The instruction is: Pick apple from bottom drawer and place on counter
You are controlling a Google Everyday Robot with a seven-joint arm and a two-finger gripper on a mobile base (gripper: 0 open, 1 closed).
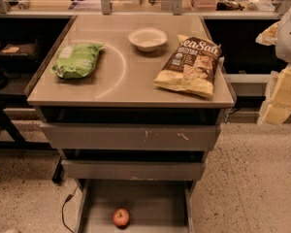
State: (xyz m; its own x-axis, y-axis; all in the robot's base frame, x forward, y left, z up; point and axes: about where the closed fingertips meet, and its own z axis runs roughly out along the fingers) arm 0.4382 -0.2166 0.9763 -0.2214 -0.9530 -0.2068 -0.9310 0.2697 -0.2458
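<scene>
At the bottom of the frame the apple [120, 217] sits in the open drawer [155, 203], not grabbed yet. The gripper [281, 98] hangs at the right edge, wide open. Pick and worktop [131, 76] drop both left.

So all we really get of our bot is a slice of it out past the right edge of the counter [136, 76]. Off the back half of that edge we see the arm [289, 30]: a smooth rounded shell, whitish grey, with a pale yellow chunk poking out of its left side. Lower down, near the front right corner, we've got the gripper [281, 96], blocky and cream-yellow, looks like stacked squared-off segments with darker seams between them.
</scene>
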